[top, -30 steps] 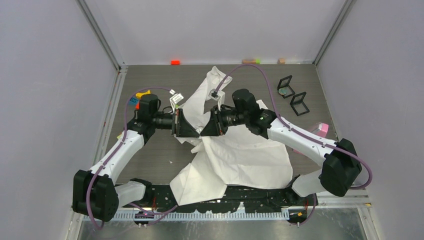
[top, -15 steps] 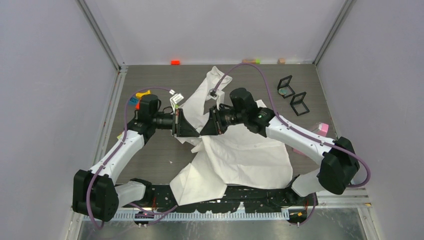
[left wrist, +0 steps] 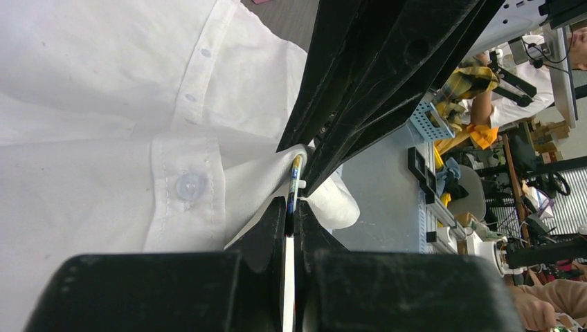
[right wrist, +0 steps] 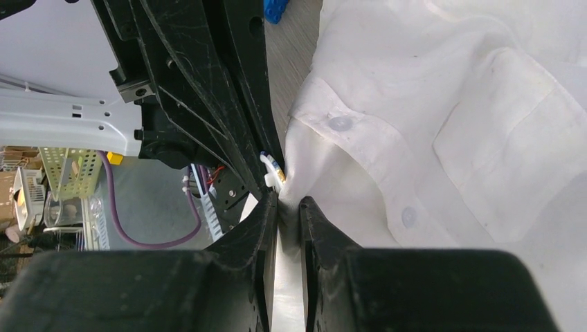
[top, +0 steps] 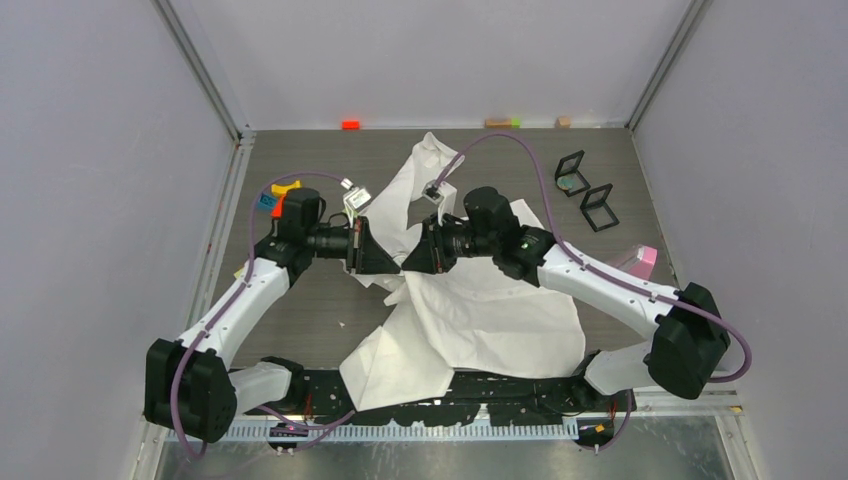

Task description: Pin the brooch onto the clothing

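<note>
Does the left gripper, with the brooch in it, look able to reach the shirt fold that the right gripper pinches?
Probably yes. The left gripper is shut on the brooch, whose tip sits against the shirt fold pinched by the right gripper. Nothing lies between them, though the space is tight.

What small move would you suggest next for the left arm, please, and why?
Probably ease the left tool slightly forward, pushing the brooch into the clothing. The brooch's tip sits right at the fold that the right tool pinches up, and I cannot see it through the fabric yet.
</note>
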Motion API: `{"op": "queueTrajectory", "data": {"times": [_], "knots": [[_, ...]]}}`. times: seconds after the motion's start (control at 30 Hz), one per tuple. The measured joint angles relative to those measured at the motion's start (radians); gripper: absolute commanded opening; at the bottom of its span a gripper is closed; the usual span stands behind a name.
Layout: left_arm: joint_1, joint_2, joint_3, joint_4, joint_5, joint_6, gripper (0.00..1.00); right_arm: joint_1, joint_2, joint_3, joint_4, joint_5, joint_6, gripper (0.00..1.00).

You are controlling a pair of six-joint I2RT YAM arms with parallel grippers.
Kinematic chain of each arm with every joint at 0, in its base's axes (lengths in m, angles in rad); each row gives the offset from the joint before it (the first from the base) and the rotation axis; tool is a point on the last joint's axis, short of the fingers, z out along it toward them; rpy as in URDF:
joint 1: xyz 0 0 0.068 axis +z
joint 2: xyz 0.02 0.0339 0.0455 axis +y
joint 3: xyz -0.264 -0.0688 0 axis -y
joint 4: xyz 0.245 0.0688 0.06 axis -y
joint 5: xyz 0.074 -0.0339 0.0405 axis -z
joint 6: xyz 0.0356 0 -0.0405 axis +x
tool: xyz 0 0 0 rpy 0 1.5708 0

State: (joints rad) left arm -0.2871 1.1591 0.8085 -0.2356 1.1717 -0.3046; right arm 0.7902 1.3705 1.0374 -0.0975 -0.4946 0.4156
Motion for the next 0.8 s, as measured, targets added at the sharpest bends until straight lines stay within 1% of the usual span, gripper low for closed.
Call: {"op": "queueTrajectory", "data": {"times": [0.4, 0.53, 0.8], "knots": [[0.015, 0.001, 0.018, -0.031, -0.029, 0.007, 0.0, 0.001, -0.01, -0.029, 0.061, 0.027, 0.01, 0.01], [0.023, 0.002, 0.025, -0.04, -0.03, 0.007, 0.0, 0.001, -0.011, -0.039, 0.09, 0.027, 0.01, 0.06], [0.027, 0.015, 0.029, -0.063, -0.029, 0.007, 0.0, 0.001, -0.011, -0.051, 0.105, 0.017, 0.01, 0.2]]}}
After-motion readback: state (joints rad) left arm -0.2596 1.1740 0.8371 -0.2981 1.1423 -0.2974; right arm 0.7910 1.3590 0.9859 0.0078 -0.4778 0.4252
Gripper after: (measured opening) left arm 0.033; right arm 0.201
